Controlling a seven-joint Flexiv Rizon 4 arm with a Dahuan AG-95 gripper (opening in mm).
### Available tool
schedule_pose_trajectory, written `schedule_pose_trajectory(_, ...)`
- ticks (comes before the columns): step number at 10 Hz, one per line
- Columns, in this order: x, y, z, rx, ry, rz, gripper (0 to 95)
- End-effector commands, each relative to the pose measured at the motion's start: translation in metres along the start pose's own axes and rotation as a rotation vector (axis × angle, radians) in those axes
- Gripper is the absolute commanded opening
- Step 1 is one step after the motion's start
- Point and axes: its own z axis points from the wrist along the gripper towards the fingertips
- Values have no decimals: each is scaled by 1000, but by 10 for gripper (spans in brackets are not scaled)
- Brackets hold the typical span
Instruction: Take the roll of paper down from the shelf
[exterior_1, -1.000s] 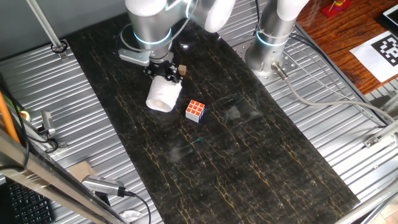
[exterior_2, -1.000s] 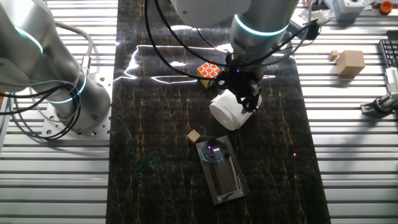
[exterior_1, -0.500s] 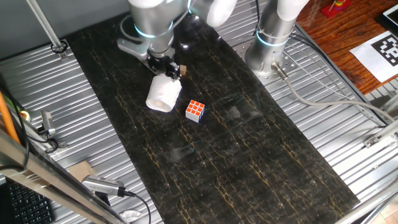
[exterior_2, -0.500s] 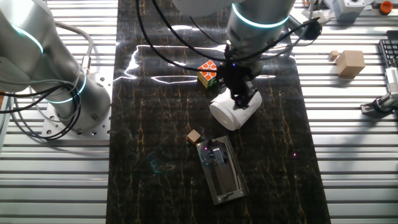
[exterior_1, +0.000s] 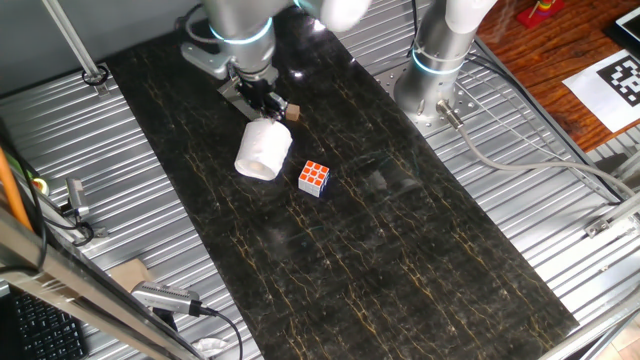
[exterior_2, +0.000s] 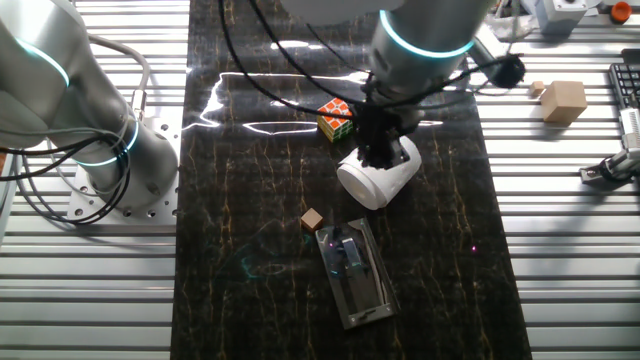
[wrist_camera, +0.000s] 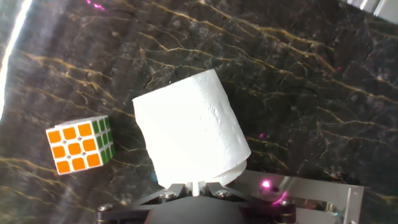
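The roll of paper (exterior_1: 263, 152) is a fat white cylinder lying on its side on the dark marbled table top (exterior_1: 400, 260). It also shows in the other fixed view (exterior_2: 372, 180) and fills the middle of the hand view (wrist_camera: 189, 134). My gripper (exterior_1: 268, 103) hangs just above the roll's back end, also seen in the other fixed view (exterior_2: 378, 152). In the hand view my gripper (wrist_camera: 198, 185) has its fingertips almost together at the roll's near end. It holds nothing.
An orange-and-white puzzle cube (exterior_1: 314, 178) (exterior_2: 335, 118) (wrist_camera: 79, 144) lies beside the roll. A small tan wooden block (exterior_2: 313, 219) and a shiny flat metal piece (exterior_2: 355, 275) lie close by. A second arm's base (exterior_1: 435, 70) stands at the table's edge.
My gripper has drawn back and up from the roll's end, with the arm shifting toward the back of the table. The roll and the cube have stayed where they were.
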Motion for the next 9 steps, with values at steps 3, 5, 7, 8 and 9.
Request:
schedule_pose_trajectory(3,-10,2,-11,-42,70,36,0)
schedule_pose_trajectory(5,-8,4,-14,-42,71,34,0)
schedule_pose_trajectory(7,-8,4,-14,-42,72,28,0)
schedule_pose_trajectory(8,-8,4,-14,-42,71,18,0)
schedule_pose_trajectory(9,-8,4,-14,-40,72,9,0)
